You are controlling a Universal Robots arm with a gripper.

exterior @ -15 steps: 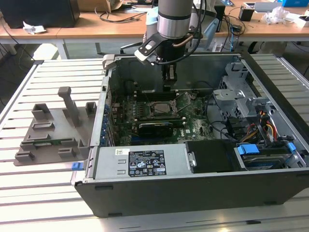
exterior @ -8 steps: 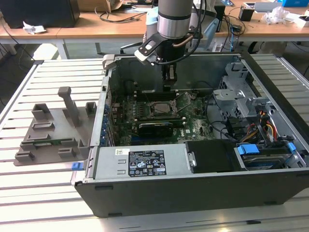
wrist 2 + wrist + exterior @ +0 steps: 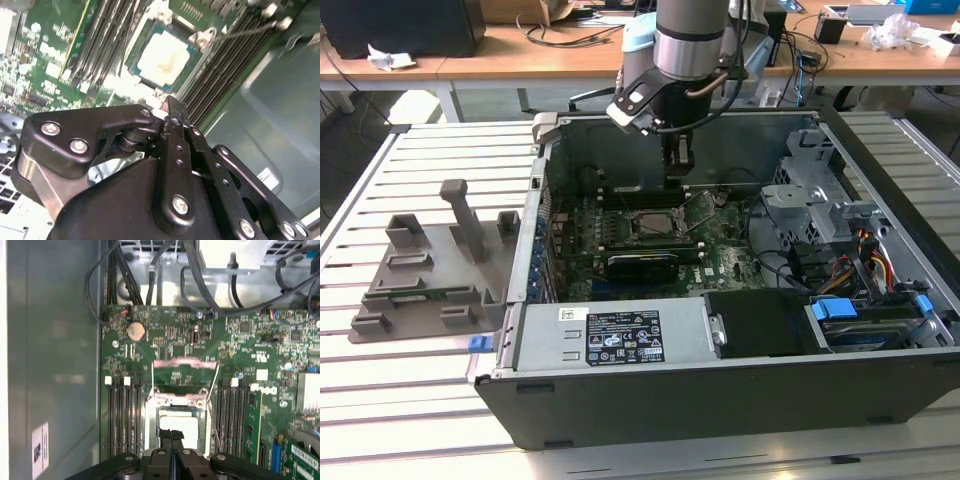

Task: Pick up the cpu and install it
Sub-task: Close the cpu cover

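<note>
Your claw [image 3: 173, 103] is clenched, its two black fingers [image 3: 167, 440] pressed flat against each other. It hangs just above the open socket and is apart from the cpu [image 3: 162, 57]. In the exterior view you see the claw [image 3: 678, 165] reaching down from the arm into the open computer case [image 3: 620, 410], over the middle of the green circuit board [image 3: 720, 255].

Right below the fingertips the cpu [image 3: 186, 426] lies flat in the socket with its pale metal top facing up. It is square, so neither side reads as the longer one. Its edges run parallel to the metal socket frame [image 3: 177, 399] around it and to the black memory slots [image 3: 122, 415] on either side. In the second wrist view it appears turned cornerwise, one corner pointing toward the fingers.

Past the socket, the hinged cover plate [image 3: 185, 363] is lifted clear of the cpu, and a thin metal lever [image 3: 250, 29] stands loose beside the frame. Further along the board you find a round coin battery [image 3: 135, 330], and beyond that black cables [image 3: 150, 270] run along the case floor.

Outside the case, to the exterior view's left, a grey plastic tray [image 3: 420, 280] sits on the slatted table [image 3: 420, 410]. Wooden desks [image 3: 520, 45] stand furthest back.
</note>
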